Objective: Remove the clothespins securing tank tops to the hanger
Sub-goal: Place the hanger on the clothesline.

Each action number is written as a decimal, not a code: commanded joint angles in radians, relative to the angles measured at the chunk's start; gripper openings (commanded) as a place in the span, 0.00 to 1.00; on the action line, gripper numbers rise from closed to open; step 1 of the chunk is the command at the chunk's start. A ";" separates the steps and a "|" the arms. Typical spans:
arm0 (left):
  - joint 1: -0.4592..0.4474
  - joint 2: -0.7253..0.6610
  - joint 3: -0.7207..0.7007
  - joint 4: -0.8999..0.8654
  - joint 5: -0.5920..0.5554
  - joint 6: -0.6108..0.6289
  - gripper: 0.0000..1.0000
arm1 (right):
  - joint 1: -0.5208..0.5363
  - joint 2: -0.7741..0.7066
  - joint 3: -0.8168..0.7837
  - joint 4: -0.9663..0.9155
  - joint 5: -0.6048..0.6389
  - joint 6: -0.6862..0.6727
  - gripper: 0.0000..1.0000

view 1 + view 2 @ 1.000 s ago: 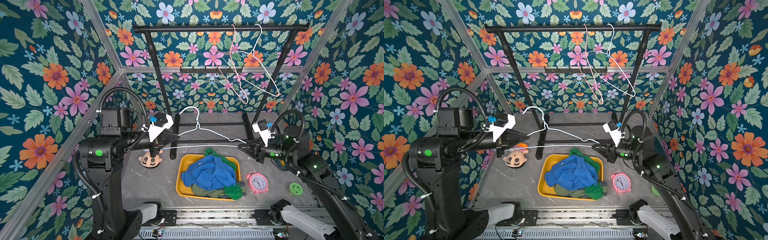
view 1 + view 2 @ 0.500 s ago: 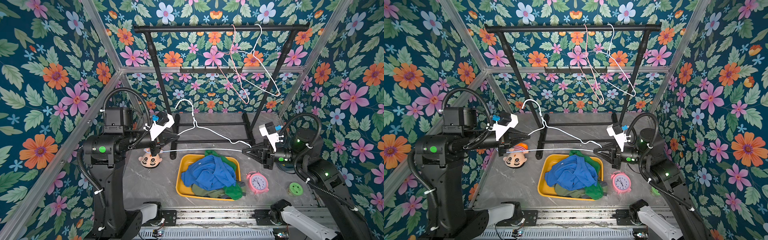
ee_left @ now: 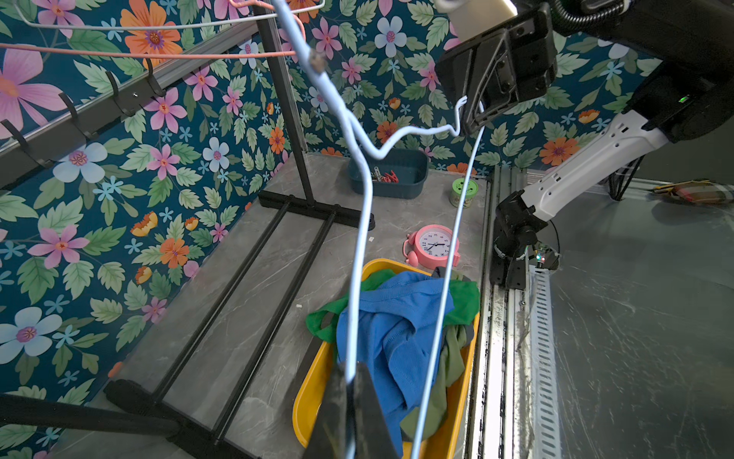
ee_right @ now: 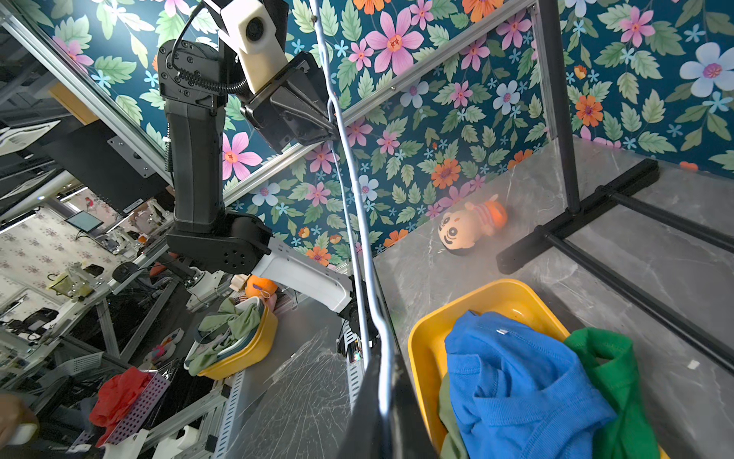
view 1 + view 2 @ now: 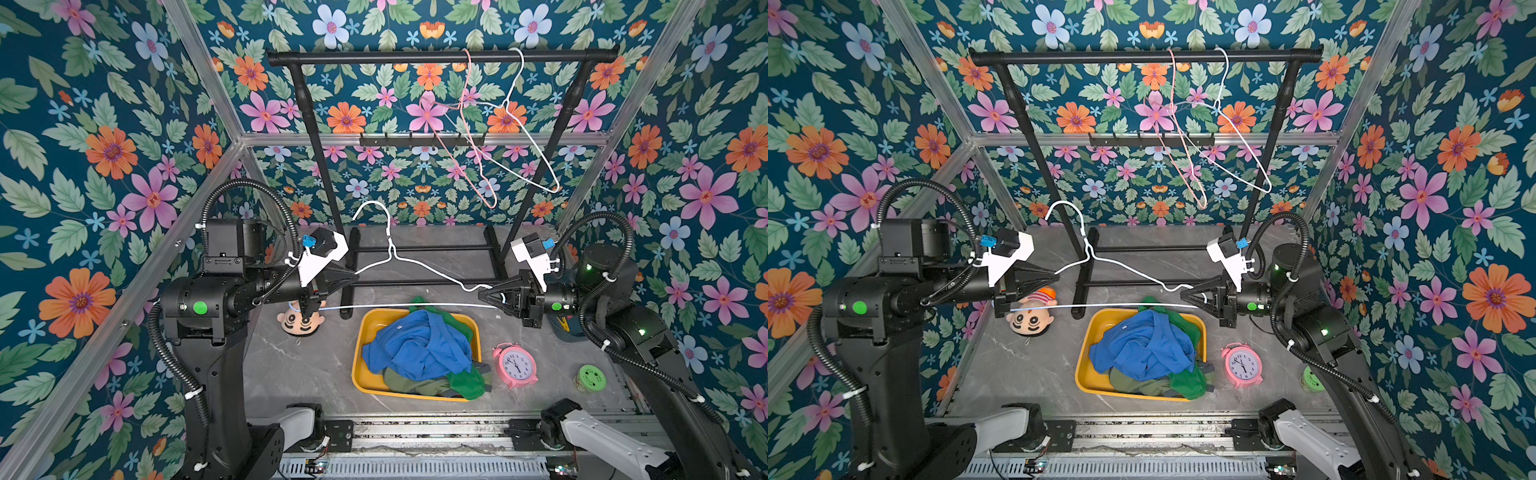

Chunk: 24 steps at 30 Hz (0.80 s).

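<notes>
Worktop (image 5: 299, 374) of grey, marble-veined stone fills a booth whose walls (image 5: 124, 145) are papered in dark teal with large pink, orange and blue flowers. Bare aluminium rails (image 5: 415, 139) frame the booth. In the right wrist view, a cluttered workshop with other benches shows beyond its open side.

A black garment rack (image 5: 440, 56) stands at the back of the worktop, and a pink hanger (image 5: 469, 137) and a white one (image 5: 536, 166) dangle from its top bar. In front of it, two black robot arms hold a white wire hanger (image 5: 374, 308) level in the air between them, above a yellow tub (image 5: 356, 365). The left fingers (image 5: 347, 276) are pressed together on the wire near one shoulder. The right fingers (image 5: 490, 296) pinch the opposite end.

The hanger carries no cloth. The tank tops (image 5: 415, 349) lie heaped in the yellow tub, with the blue one uppermost, the bright green one (image 5: 465, 382) spilling over the rim and the olive one (image 5: 411, 380) beneath.

The clothespins (image 3: 385, 177) visible, red in the left wrist view, rest inside a dark teal bin (image 3: 397, 188) at the right rear corner, below the right arm's forearm.

A pink alarm clock (image 5: 515, 365) sits just right of the yellow tub, and a small round green pot (image 5: 592, 376) sits further right. A plush doll's head (image 5: 301, 322) lies on the worktop below the left arm.
</notes>
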 commanded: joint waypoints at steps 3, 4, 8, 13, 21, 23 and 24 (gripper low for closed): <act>-0.001 -0.011 -0.002 0.063 -0.029 -0.040 0.35 | -0.002 -0.013 0.000 0.034 -0.017 -0.017 0.00; 0.001 -0.011 -0.003 0.074 -0.040 -0.045 0.40 | -0.004 -0.017 0.000 0.039 -0.014 -0.019 0.00; 0.001 -0.011 -0.012 0.113 -0.083 -0.082 0.55 | -0.011 -0.022 0.024 0.022 0.016 -0.038 0.00; 0.001 -0.020 -0.038 0.171 -0.164 -0.118 0.63 | -0.012 -0.031 0.061 0.009 0.121 -0.062 0.00; 0.003 -0.006 0.105 0.252 -0.303 -0.214 0.70 | -0.011 0.020 0.183 -0.015 0.484 -0.114 0.00; 0.008 0.011 0.162 0.254 -0.283 -0.230 0.72 | -0.012 0.029 0.188 0.038 0.540 -0.104 0.00; 0.012 0.020 0.178 0.259 -0.266 -0.237 0.72 | -0.011 0.034 0.189 0.070 0.575 -0.097 0.00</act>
